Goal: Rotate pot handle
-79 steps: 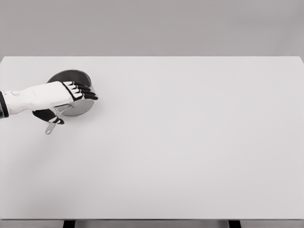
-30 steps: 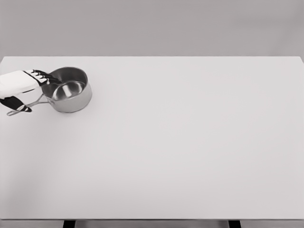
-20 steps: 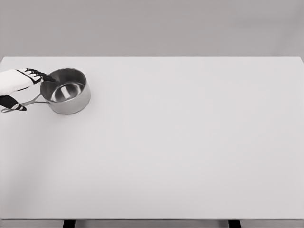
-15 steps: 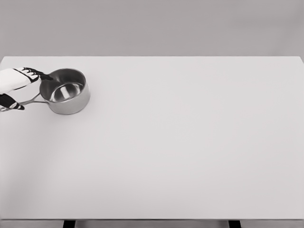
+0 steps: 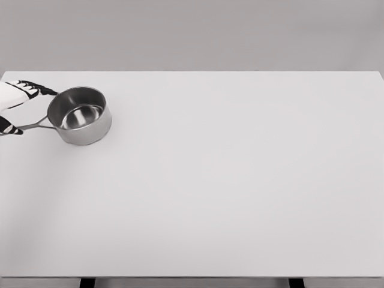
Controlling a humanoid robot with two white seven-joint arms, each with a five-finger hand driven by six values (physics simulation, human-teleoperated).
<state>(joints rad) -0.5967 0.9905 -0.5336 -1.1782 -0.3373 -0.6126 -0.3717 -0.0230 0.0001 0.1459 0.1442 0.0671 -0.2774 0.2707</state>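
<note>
A shiny steel saucepan (image 5: 80, 117) stands upright at the table's far left. Its thin handle (image 5: 31, 126) points left, toward the picture's edge. My left hand (image 5: 27, 110) shows only partly at that edge, white with black fingertips (image 5: 42, 90). The fingers stretch out above the handle, just left of the pot's rim. The thumb (image 5: 7, 128) lies under the handle's outer end, touching it or nearly so. The hand is open, not wrapped around the handle. The pot's inside shows nothing in it. My right arm is out of view.
The white table (image 5: 228, 180) fills the view, with its left edge close to the hand and the handle's end. Two dark legs show below the front edge.
The handle has swung from pointing toward the lower left to pointing left. My left hand has drawn back leftward, off the pot, and the pot has slid slightly left.
</note>
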